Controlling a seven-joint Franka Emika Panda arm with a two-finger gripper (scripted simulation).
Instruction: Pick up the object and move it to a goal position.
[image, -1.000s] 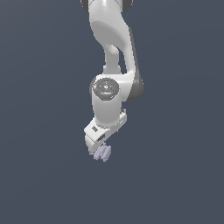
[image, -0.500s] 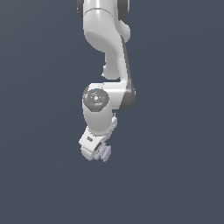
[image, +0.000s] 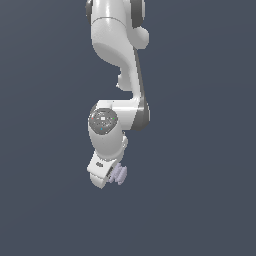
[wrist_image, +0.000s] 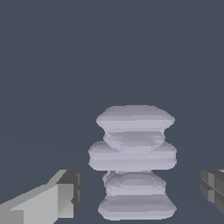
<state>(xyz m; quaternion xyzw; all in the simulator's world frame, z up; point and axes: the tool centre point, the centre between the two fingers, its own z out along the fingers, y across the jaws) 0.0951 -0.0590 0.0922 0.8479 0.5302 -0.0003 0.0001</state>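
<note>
Gripper fingers spread apart, one pad on each flank of the object, clear gaps on both sides in wrist view, so not clamped. Largest first: white arm hanging down mid-frame in exterior view, wrist joint below, hand body angled toward exterior view's left, then object as small pale lavender ridged lump just beside hand's lower end, on exterior view's right of it. In wrist view, looks like four stacked discs, narrower than finger gap, between pads but clearly nearer the left one. Contact with any surface beneath: cannot tell, flat grey backdrop, no visible table edge or shadow. Goal marker not visible in either view. Likely step: aligned for grasp, closure not yet made. Risks: ridged sides could let pads land on a groove and tilt or squirt lump out on closing; off-centre closure could push it sideways first; lifting before firm closure would leave it behind or drop it. Open room: plenty all round, no obstacles, walls or rims visible in either view; nothing crowding a lift or sideways carry.
</note>
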